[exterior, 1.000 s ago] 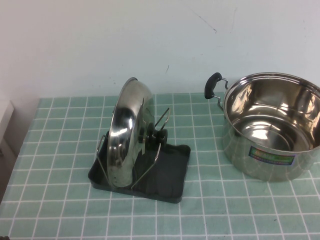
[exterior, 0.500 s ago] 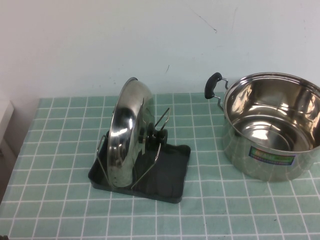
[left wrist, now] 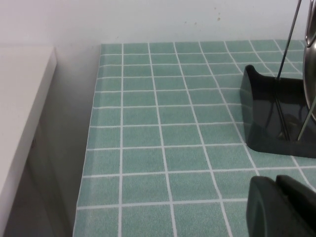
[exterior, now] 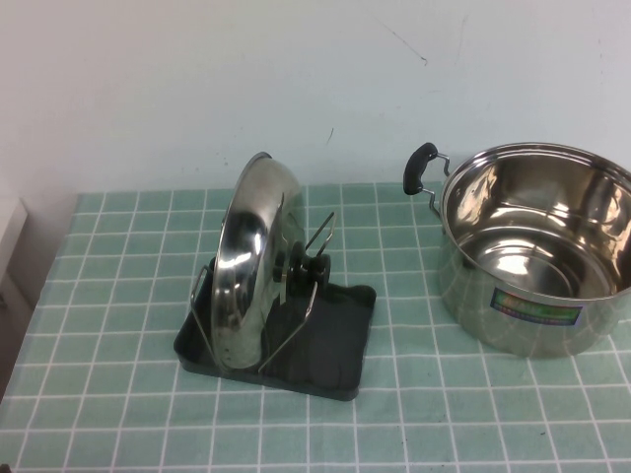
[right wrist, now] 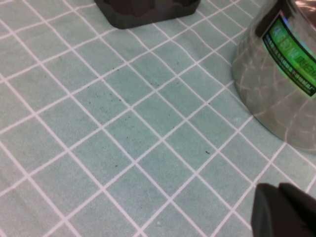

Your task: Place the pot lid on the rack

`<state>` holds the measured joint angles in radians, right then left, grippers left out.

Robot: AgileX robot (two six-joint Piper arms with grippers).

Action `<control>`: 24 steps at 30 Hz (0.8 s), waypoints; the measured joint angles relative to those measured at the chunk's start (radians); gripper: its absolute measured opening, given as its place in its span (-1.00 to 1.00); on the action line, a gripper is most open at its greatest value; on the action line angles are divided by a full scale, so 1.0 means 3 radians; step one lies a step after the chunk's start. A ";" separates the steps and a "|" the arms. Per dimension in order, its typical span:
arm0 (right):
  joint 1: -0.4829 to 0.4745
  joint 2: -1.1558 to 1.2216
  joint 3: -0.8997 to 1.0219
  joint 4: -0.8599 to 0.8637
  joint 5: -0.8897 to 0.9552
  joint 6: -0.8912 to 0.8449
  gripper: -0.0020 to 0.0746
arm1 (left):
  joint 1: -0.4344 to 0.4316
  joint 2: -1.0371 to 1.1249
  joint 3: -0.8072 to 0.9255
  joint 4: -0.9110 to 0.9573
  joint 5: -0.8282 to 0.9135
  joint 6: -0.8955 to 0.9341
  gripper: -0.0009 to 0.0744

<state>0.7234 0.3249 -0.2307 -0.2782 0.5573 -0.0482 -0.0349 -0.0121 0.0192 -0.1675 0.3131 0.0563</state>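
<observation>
The shiny domed pot lid stands on edge in the dark rack, held between its wire prongs, its black knob facing the pot. Neither gripper shows in the high view. In the left wrist view my left gripper is shut and empty, low over the tiled cloth near the rack's end, with the lid's rim at the picture's edge. In the right wrist view my right gripper is shut and empty, over the cloth in front of the rack and the pot.
The deep steel pot with a black handle and a coloured label stands at the table's right. A white ledge lies beyond the table's left edge. A white wall rises behind the green tiled cloth.
</observation>
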 joint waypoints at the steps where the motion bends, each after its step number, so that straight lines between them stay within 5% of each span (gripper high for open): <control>1: 0.0000 0.0000 0.0000 0.0000 0.0000 0.0000 -0.95 | 0.0000 0.0000 0.0000 0.0000 0.0000 0.0000 -0.98; 24: 0.0000 0.0000 0.0000 0.0000 0.0000 0.0000 -0.95 | 0.0000 -0.0006 -0.0005 0.0125 0.0012 -0.0400 -0.98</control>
<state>0.7234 0.3249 -0.2307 -0.2782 0.5573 -0.0482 -0.0349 -0.0139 0.0176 -0.1300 0.3167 -0.0636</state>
